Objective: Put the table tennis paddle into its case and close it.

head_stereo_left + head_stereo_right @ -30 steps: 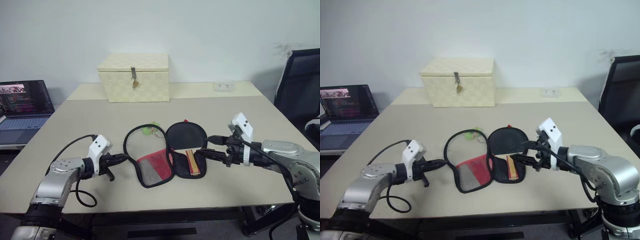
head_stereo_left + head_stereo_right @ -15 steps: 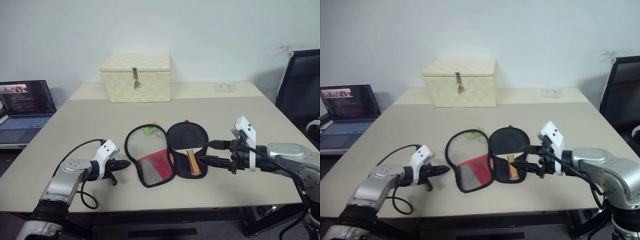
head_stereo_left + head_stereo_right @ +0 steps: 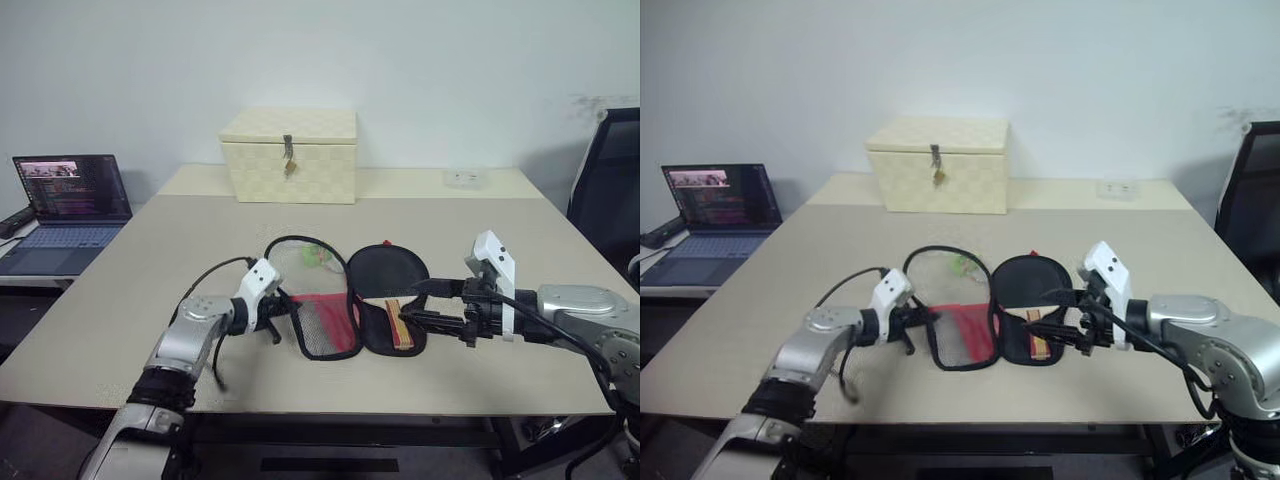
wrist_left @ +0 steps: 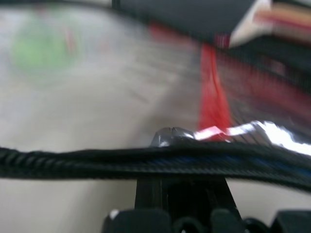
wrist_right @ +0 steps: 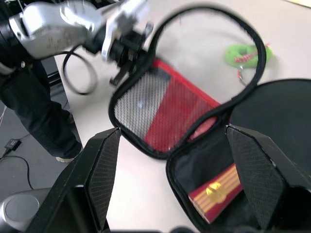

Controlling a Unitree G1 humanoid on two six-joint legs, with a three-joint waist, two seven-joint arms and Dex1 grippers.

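Black fabric case [image 3: 345,300]: lies unzipped and spread open on the beige table [image 3: 140,270], its two halves side by side, in front of the cream box.
Case, half away from the cream box's laptop side: holds the table tennis paddle [image 3: 390,295], black face up, with the striped wooden handle [image 3: 399,324] pointing toward the table's near edge.
Case, other half: flipped open toward the laptop, showing a red panel and mesh pocket [image 5: 146,109]; beyond it the zip edge forms an open loop.
Green pull tab [image 3: 318,255]: rests on the table inside that loop, on the side nearest the cream box.
Left gripper [image 3: 283,309]: fingers closed together, their tips right at the outer rim of the case's mesh half; whether they pinch the rim cannot be told.
Right gripper [image 3: 412,301]: fingers spread wide and holding nothing, one tip above the other, just beside the case near the paddle handle.
Cream box [image 3: 290,155]: woven, latched shut, well behind the case.
Laptop [image 3: 65,205]: open, beside the table, far from the case.
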